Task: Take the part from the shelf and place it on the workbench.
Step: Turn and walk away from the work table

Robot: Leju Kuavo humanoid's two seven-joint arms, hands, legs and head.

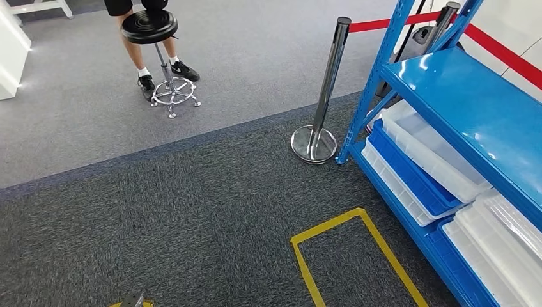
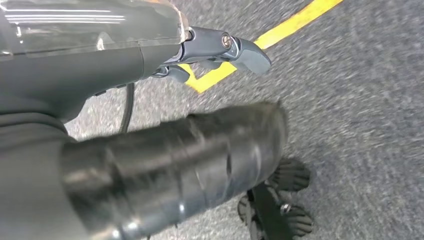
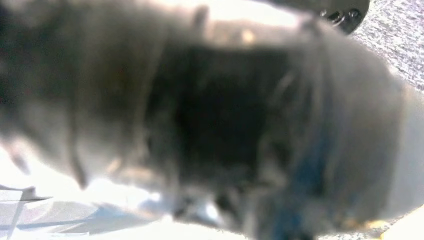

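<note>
Blue shelf [image 1: 476,109]: seen at the right of the head view, its upper deck bare and glossy. On the lower level, stacked shallow trays are stored: a clear tray [image 1: 429,148] nested over a blue tray [image 1: 409,174], with a further clear one beneath; nearer the camera, a second clear stack [image 1: 505,246] over blue. No contents can be made out in any tray, and the part cannot be identified in any view.

Left hand [image 2: 220,50]: seen in the left wrist view above grey carpet, its dark fingers [image 2: 247,54] extended and lightly curled, nothing held between them. It is near a yellow tape line [image 2: 280,30].

Right hand: the right wrist view is too blurred for its state to be told.

Floor items: a yellow tape rectangle [image 1: 307,238] marked on the dark carpet beside the shelf; a chrome stanchion [image 1: 323,96] with red belt [image 1: 377,24] at the shelf's far corner.

Background: a black stool [image 1: 150,27] on a chrome base, with a person's legs [image 1: 137,61] just behind it.
</note>
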